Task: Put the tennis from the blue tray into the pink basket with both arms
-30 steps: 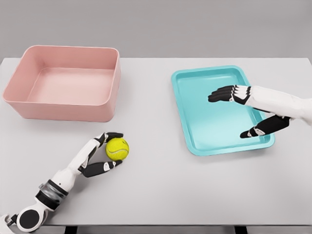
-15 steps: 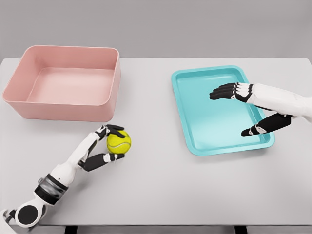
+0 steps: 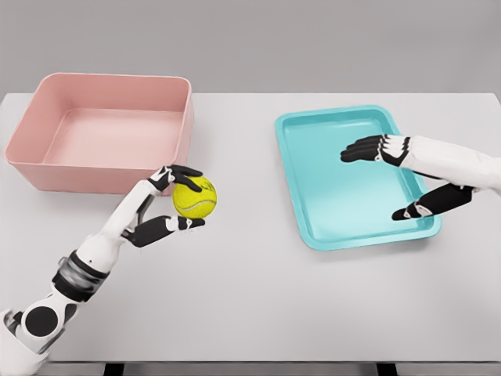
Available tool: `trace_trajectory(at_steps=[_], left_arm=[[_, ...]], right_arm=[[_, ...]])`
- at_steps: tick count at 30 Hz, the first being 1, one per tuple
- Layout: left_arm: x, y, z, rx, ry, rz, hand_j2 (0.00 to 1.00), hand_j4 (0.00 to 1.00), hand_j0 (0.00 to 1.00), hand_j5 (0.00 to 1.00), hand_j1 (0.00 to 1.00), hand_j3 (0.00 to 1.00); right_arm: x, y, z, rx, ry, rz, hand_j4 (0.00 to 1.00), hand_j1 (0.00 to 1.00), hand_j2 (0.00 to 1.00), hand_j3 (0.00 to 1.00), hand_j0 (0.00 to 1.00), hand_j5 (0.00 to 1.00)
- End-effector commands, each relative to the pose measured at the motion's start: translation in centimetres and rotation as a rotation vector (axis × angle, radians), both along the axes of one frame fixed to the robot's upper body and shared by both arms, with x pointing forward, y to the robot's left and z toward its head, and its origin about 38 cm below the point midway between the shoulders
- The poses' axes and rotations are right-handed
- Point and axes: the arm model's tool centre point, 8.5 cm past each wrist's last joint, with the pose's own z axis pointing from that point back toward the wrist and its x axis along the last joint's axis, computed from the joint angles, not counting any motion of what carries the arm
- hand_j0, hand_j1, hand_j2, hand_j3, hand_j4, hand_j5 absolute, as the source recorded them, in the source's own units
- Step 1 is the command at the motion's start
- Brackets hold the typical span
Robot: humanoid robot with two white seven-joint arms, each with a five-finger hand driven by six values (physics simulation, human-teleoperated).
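1. Tennis ball (image 3: 194, 197) sits pinched in my left hand (image 3: 168, 205): dark fingers curl over its top, thumb presses from below. It looks clear of the table (image 3: 258, 298), held just in front of the pink basket's near right corner.

2. From the hand outward: the basket wall is at about 11 o'clock from the ball, very near. My left forearm trails back toward 7 o'clock, to the lower left corner of the head view.

3. Pink basket (image 3: 47, 174) lies at 10 to 11 o'clock of the ball, its floor bare as far as I can see.

4. Blue tray (image 3: 309, 231) lies at 3 o'clock of the ball, well apart, with nothing on it. My right hand (image 3: 407, 176) hovers above its right half, fingers spread, thumb well apart from them, gripping nothing.

5. Step in hand, as I judge it: the carry. The ball is out of the tray and not yet in the basket.

6. Next move, as I read it: lift the ball higher than the rim, swing it toward 10 o'clock until it is over the floor, then let the fingers go. The near wall is the thing to clear.

7. Heading and long axis: a sphere has neither. The white seam shows faintly on the near face; I cannot read a direction from it. The pinch runs roughly top to bottom.
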Motion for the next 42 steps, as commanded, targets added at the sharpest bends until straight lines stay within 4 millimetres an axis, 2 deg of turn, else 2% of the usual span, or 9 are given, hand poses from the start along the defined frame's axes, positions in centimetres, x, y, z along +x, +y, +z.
trace_trajectory(at_steps=[1, 6, 13, 23, 27, 30, 36, 42], left_arm=[[0.1, 0.1, 0.2, -0.008, -0.005, 0.0, 0.43, 0.43, 0.43, 0.43, 0.43, 0.43], [0.8, 0.0, 1.2, -0.019, -0.039, 0.003, 0.43, 0.43, 0.43, 0.43, 0.43, 0.43], [2.2, 1.0, 3.1, -0.023, -0.091, 0.035, 0.4, 0.4, 0.4, 0.4, 0.4, 0.4], [3.8, 3.4, 5.3, -0.017, -0.149, 0.115, 0.4, 0.4, 0.4, 0.4, 0.4, 0.4], [4.6, 5.0, 6.0, -0.01, -0.164, 0.166, 0.4, 0.4, 0.4, 0.4, 0.4, 0.4], [5.5, 5.3, 6.6, 0.0, -0.171, 0.185, 0.4, 0.4, 0.4, 0.4, 0.4, 0.4], [7.7, 6.7, 6.7, 0.039, -0.142, 0.255, 0.4, 0.4, 0.4, 0.4, 0.4, 0.4], [10.2, 9.4, 5.5, 0.073, -0.072, 0.351, 0.39, 0.39, 0.39, 0.39, 0.39, 0.39]], right_arm=[[0.0, -0.1, 0.3, 0.01, -0.003, -0.004, 1.0, 1.0, 1.0, 1.0, 1.0, 1.0], [0.0, -0.2, 0.4, 0.004, -0.004, -0.006, 1.0, 1.0, 1.0, 1.0, 1.0, 1.0], [-0.1, 0.1, 0.4, 0.011, -0.005, 0.002, 1.0, 1.0, 1.0, 1.0, 1.0, 1.0], [-0.1, 0.1, 0.4, 0.013, -0.004, 0.0, 1.0, 1.0, 1.0, 1.0, 1.0, 1.0], [-0.1, 0.1, 0.4, 0.011, -0.004, -0.001, 1.0, 1.0, 1.0, 1.0, 1.0, 1.0], [-0.1, 0.1, 0.4, 0.013, -0.004, 0.0, 1.0, 1.0, 1.0, 1.0, 1.0, 1.0], [0.0, 0.1, 0.3, 0.012, -0.002, -0.002, 1.0, 1.0, 1.0, 1.0, 1.0, 1.0], [0.0, 0.1, 0.4, 0.01, -0.002, -0.003, 1.0, 1.0, 1.0, 1.0, 1.0, 1.0]])
